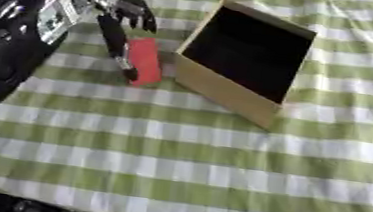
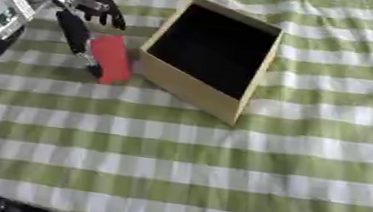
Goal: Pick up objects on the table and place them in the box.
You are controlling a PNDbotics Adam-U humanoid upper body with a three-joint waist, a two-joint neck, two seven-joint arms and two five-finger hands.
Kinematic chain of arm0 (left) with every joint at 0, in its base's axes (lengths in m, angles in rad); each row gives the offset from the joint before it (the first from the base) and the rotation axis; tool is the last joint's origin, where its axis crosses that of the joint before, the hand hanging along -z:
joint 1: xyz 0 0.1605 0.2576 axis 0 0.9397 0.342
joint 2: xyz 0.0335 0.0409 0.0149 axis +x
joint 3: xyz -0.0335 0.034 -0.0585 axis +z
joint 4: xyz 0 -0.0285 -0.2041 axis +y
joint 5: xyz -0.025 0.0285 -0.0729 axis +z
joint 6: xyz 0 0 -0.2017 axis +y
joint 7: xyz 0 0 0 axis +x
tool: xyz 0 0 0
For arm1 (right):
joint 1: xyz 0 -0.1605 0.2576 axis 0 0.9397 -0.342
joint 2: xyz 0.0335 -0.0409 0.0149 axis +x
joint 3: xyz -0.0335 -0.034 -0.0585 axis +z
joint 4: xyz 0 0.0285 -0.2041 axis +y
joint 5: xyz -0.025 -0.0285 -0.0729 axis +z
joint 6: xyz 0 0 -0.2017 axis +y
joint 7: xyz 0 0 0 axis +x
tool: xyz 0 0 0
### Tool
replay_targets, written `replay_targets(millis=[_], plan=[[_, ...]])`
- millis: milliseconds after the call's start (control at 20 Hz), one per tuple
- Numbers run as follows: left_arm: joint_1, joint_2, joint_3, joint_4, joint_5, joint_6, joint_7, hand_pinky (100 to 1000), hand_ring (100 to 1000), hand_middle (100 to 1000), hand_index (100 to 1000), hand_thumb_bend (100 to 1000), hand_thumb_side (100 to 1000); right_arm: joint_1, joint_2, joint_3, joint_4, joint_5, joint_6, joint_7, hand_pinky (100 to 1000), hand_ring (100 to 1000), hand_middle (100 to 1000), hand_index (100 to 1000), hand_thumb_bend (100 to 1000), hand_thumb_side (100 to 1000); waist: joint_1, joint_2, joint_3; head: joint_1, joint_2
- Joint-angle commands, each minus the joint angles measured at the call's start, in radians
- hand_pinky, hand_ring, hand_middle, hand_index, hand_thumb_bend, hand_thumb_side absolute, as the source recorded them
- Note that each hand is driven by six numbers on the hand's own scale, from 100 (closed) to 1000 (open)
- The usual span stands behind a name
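One object is visible for the pick: a flat red block (image 1: 145,61) lying on the green-and-white checked cloth (image 1: 217,172), just beside the near-left wall of the open cardboard box (image 1: 227,90). I read the block's long axis as running roughly toward and away from me, clearly at an angle to that wall of the box, with a narrow strip of cloth between the two. The left hand (image 1: 116,17) is the working hand; it comes in from the upper left and sits directly over and to the left of the block. Its thumb (image 1: 118,52) extends down along the block's left edge, and its tip appears to touch the cloth at the block's near-left corner. The other fingers (image 1: 138,18) hang curved above the block's far end, apart from it. I judge the hand as spread and not yet closed on anything; no pinch across the block is visible. The relation that governs the next move is this: the block lies on the box side of the thumb, so the fingers must close from the right, across the short axis, in the narrow gap next to the box wall. I would treat that gap as the main risk, since fingers may catch the wall. The box interior looks dark, and I see nothing in it. The right hand appears only in part, at the edge of the right eye view, so the left is the only candidate.
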State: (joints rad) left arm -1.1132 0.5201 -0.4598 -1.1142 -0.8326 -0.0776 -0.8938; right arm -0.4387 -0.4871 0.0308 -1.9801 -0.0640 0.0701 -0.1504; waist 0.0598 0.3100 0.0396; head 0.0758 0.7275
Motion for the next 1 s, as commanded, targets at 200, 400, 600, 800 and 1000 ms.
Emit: replay_targets(millis=[200,400,600,800,1000], plan=[[-0.023,-0.014,0.023,0.019,0.003,0.026,0.023,768,790,797,926,740,344,-0.004,-0.004,-0.011,-0.02,-0.008,0.005,0.0,903,748,709,884,100,574,-0.005,-0.019,-0.001,0.007,-0.002],[-0.024,-0.037,0.028,0.036,0.012,0.062,0.045,787,792,806,928,721,381,0.0,0.0,-0.011,-0.02,-0.009,0.008,0.001,903,748,708,884,100,580,-0.005,-0.018,-0.002,0.009,-0.002],[-0.023,-0.055,0.035,0.057,-0.004,0.096,0.081,787,791,803,909,702,381,0.001,0.002,-0.011,-0.02,-0.01,0.01,0.002,903,748,708,884,100,581,-0.004,-0.017,-0.003,0.011,-0.002],[-0.023,-0.061,0.034,0.07,-0.019,0.109,0.108,791,771,765,852,650,362,0.005,0.002,-0.014,-0.02,-0.01,0.012,0.0,904,748,709,885,100,588,-0.003,-0.017,-0.003,0.012,-0.002],[-0.022,-0.063,0.029,0.072,-0.023,0.109,0.113,796,764,738,808,631,329,0.006,0.004,-0.015,-0.02,-0.011,0.015,-0.002,904,749,709,886,100,589,-0.002,-0.016,-0.004,0.013,-0.006]])
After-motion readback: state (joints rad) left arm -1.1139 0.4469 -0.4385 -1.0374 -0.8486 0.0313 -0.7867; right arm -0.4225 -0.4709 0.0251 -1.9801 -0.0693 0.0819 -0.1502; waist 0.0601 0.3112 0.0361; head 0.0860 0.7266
